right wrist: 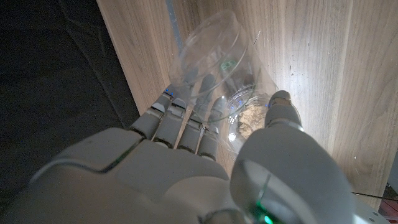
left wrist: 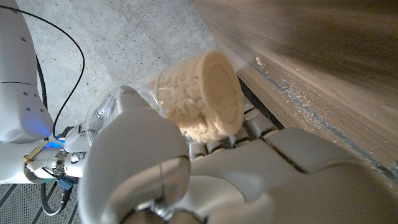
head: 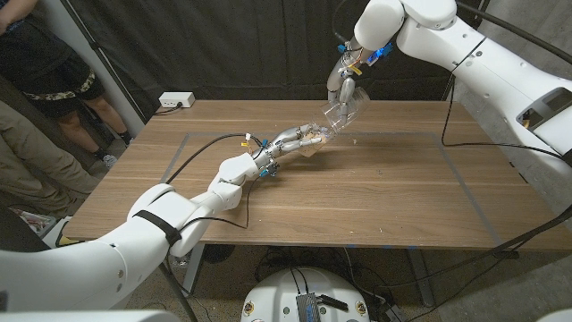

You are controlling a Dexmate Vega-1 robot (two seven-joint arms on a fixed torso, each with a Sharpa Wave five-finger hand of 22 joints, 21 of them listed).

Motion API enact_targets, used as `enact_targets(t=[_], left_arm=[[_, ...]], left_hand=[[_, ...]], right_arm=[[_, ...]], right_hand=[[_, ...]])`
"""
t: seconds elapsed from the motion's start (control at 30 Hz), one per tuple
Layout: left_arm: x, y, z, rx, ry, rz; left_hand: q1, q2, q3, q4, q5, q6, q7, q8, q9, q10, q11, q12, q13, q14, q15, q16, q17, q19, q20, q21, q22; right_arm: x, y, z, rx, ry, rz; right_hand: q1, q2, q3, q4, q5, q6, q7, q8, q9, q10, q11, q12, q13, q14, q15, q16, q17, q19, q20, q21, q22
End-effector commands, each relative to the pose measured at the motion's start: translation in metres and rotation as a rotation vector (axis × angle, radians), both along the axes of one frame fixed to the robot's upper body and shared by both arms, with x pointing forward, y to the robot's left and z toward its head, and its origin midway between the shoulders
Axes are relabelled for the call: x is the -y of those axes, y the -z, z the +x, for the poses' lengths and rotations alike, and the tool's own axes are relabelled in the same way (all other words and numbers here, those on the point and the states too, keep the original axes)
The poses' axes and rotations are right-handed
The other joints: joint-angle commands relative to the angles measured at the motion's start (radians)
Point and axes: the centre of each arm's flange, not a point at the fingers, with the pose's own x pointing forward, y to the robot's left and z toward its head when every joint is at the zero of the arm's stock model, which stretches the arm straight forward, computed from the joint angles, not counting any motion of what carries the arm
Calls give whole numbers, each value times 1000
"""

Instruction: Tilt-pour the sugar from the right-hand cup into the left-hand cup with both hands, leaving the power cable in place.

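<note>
Robotics lab / teleop test cell, not a home or kitchen. Evidence: black curtain backdrop hung behind the wooden table, which carries a taped rectangle marking the workspace. A white power strip sits at the table's far left corner, and a black cable runs across the tabletop. Loose cables lie on the floor under the table's front edge. Bare grey concrete wall shows in the left wrist view. People stand by at the left edge, watching the rig.
</note>
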Motion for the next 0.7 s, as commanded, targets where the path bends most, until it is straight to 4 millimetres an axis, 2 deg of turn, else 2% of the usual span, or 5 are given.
enact_targets(t=[0.03,0.7], left_arm=[[3,1,0,0,0,-7],[4,3,-4,18,13,-11]], left_hand=[[3,4,-4,6,-7,9,-2,6,3,6,-2,7,2,9,-150,-3,2,10,-22,6,1],[7,4,0,9,-9,7,-5,8,2,8,1,9,-1,9,-150,-3,3,10,-24,8,1]], right_arm=[[0,-1,-3,8,8,4],[6,-16,-15,48,30,42]], right_hand=[[18,20,19,10,6,50,-41,6,1,37,-29,4,5,9,-154,2,4,7,-3,1,1],[21,20,21,9,5,55,-39,4,0,39,-29,1,7,13,-155,5,9,13,-7,3,1]])
